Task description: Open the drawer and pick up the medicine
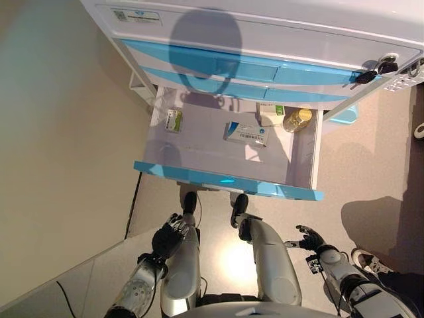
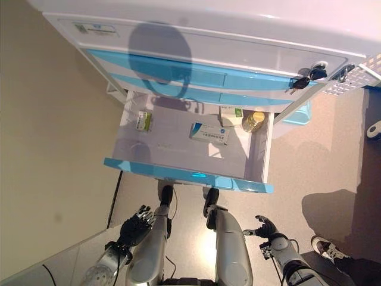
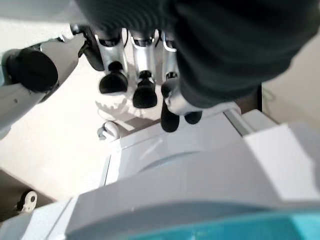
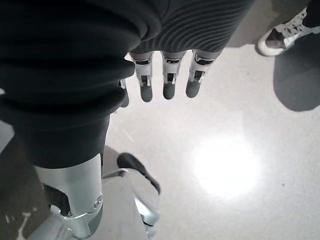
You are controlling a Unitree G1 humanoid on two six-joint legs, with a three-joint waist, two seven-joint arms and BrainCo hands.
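The medicine lies in the pulled-out white drawer with the light-blue front panel (image 1: 228,181). A flat white-and-blue medicine box (image 1: 246,134) rests near the middle of the drawer floor, its long axis running roughly across the drawer and tilted a little. A small green-and-white packet (image 1: 173,120) sits by the drawer's left wall, a white box with a green corner (image 1: 271,113) lies at the back, and a round yellow-capped bottle (image 1: 297,120) lies on its side just beside that box, near the right wall. The things lie close together except the small packet, which is well apart, with bare drawer floor around the flat box and toward the front panel.

The drawer stands out from a white cabinet with light-blue drawer fronts (image 1: 265,40), and a bunch of dark keys (image 1: 375,70) hangs from its right side.

My left hand (image 1: 169,237) hangs low in front of the drawer's front panel, apart from it, fingers relaxed and holding nothing. My right hand (image 1: 310,238) is low off to the right, over the floor, its fingers (image 4: 168,82) straight and empty. A person's white shoe (image 1: 368,261) shows on the floor further right.
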